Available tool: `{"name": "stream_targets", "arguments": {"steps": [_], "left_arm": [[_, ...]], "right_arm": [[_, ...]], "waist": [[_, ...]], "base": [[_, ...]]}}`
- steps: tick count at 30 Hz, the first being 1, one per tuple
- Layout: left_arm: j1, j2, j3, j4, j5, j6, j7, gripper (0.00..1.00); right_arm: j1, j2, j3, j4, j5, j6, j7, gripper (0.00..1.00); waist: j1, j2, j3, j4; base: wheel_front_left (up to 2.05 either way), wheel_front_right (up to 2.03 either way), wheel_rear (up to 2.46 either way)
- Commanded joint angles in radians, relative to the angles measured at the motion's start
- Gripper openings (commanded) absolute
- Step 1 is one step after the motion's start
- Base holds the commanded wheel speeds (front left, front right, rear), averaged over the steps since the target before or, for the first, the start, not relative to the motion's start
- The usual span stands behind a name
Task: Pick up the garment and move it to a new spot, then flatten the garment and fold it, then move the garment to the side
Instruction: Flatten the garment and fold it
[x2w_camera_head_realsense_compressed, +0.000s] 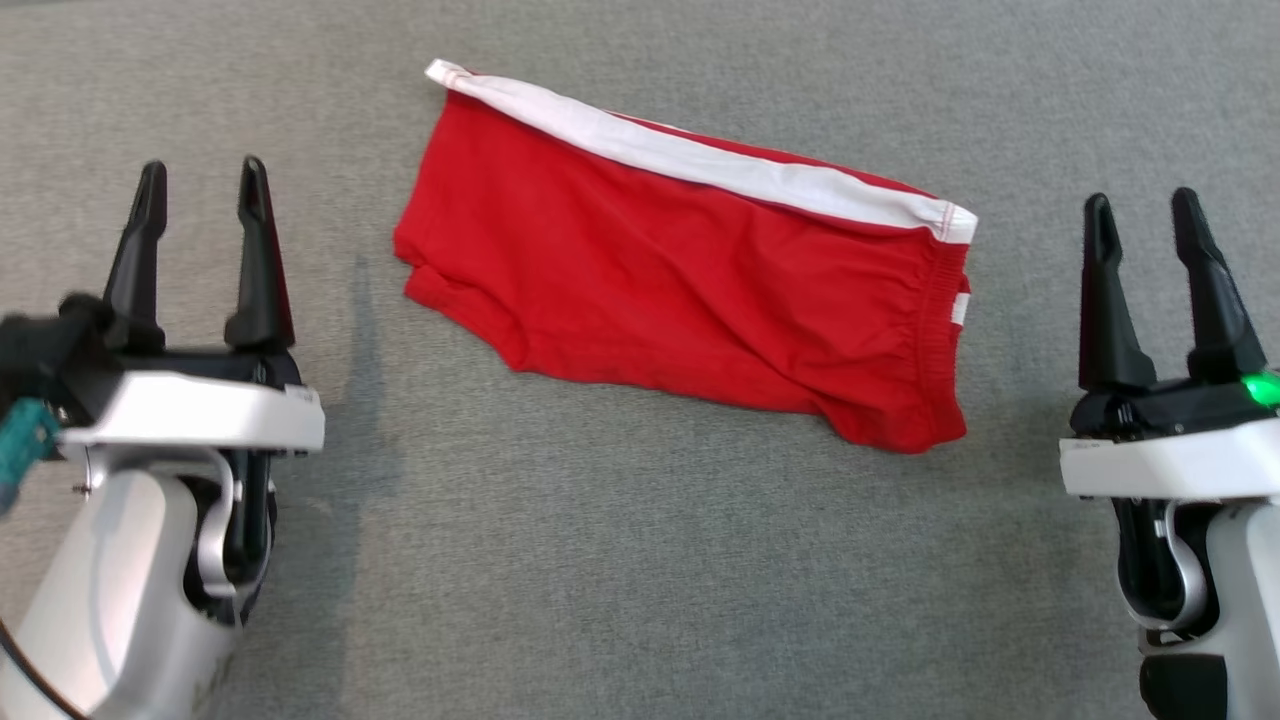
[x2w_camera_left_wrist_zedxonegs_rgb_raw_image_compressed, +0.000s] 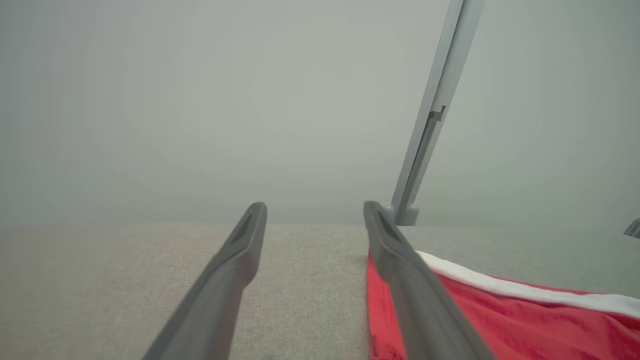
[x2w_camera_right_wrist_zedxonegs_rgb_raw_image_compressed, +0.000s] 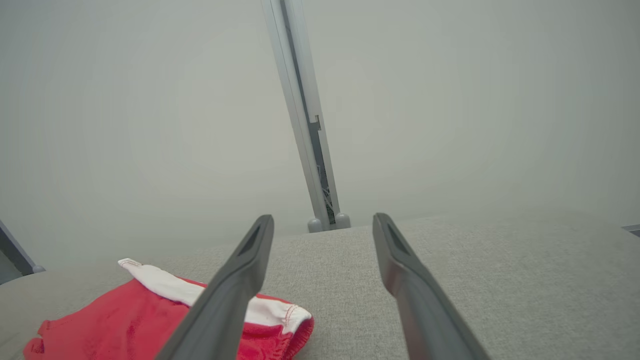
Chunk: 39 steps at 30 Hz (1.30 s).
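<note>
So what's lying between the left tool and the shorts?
Nothing. The head view shows a bare strip of grey cloth, faintly shadowed, between the left tool and the shorts; they are apart.

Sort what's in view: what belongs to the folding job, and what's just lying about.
Belongs to the job:
- red garment with a white band, lying on the grey table
- left hand, open, holding nothing
- right hand, open, holding nothing

Just there:
- pale upright post beyond the table's far edge
</note>
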Motion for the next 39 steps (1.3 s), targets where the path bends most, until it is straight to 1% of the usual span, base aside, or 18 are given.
{"name": "stream_targets", "arguments": {"steps": [1, 3, 7, 14, 18, 30, 34, 39], "left_arm": [[0.043, 0.004, 0.01, -0.053, 0.033, 0.023, -0.005, 1.0], [0.088, 0.002, 0.017, -0.104, 0.06, 0.043, -0.006, 1.0], [0.165, -0.006, 0.007, -0.177, 0.11, 0.074, -0.006, 1.0], [0.249, 0.005, -0.015, -0.217, 0.138, 0.093, -0.002, 1.0], [0.269, 0.012, -0.023, -0.216, 0.134, 0.09, 0.009, 1.0], [0.237, 0.021, -0.041, -0.216, 0.141, 0.088, 0.032, 1.0], [0.202, 0.027, -0.052, -0.205, 0.138, 0.072, 0.051, 1.0], [0.111, 0.025, -0.082, -0.161, 0.13, 0.029, 0.099, 1.0]], "right_arm": [[0.029, 0.007, -0.025, -0.024, -0.054, 0.0, -0.002, 1.0], [0.053, 0.011, -0.045, -0.039, -0.103, 0.0, -0.002, 1.0], [0.105, 0.016, -0.074, -0.053, -0.162, 0.0, -0.002, 1.0], [0.184, 0.025, -0.099, -0.043, -0.198, 0.0, -0.002, 1.0], [0.198, 0.032, -0.109, -0.038, -0.199, 0.0, -0.002, 1.0], [0.198, 0.039, -0.117, -0.035, -0.204, 0.0, -0.002, 1.0], [0.189, 0.041, -0.113, -0.035, -0.204, 0.0, 0.0, 1.0], [0.174, 0.045, -0.109, -0.033, -0.202, 0.0, 0.001, 1.0]], "waist": [[0.0, 0.0, -0.022, 0.024], [0.0, 0.0, -0.034, 0.035], [0.0, 0.0, -0.062, 0.049], [0.0, 0.0, -0.113, 0.052], [0.0, 0.0, -0.122, 0.052], [0.0, 0.0, -0.12, 0.057], [0.0, 0.0, -0.112, 0.048], [0.0, 0.0, -0.092, 0.028]], "base": [[0.0, 0.0, 0.0], [0.0, 0.0, 0.0], [0.0, 0.0, 0.0], [0.0, 0.0, 0.0], [0.0, 0.0, 0.0], [0.0, 0.0, 0.0], [0.0, 0.0, 0.0], [0.0, 0.0, 0.0]]}}
